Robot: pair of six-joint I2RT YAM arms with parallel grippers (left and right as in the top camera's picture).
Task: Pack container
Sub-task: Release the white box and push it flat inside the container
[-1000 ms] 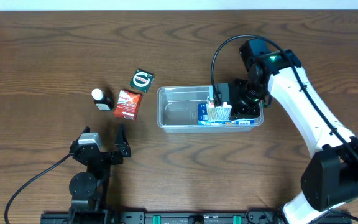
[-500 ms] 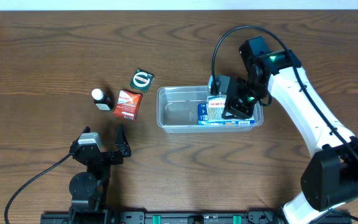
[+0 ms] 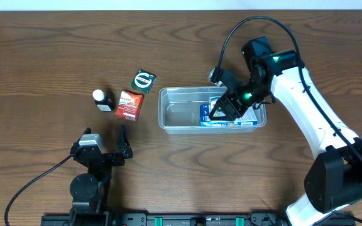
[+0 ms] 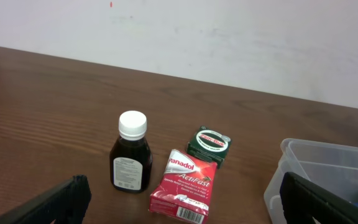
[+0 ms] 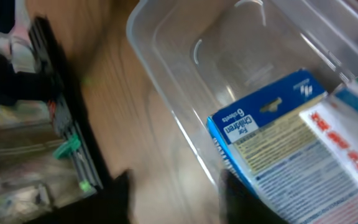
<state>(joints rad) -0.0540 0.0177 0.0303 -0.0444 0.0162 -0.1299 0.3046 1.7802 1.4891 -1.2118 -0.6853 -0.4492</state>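
Observation:
The clear plastic container stands mid-table. In its right half lie a blue box and a white box with red print. My right gripper hovers over those boxes, open and empty. In the blurred right wrist view its fingers hang above the container. My left gripper is open and empty near the front left. Its wrist view shows the container's corner at the right.
Left of the container stand a dark bottle with a white cap, a red Panadol packet and a green packet. The left half of the container holds nothing.
My right gripper has let go of the white box, which now lies in the container. The gripper has risen and tilted toward the left. The left arm has not moved.

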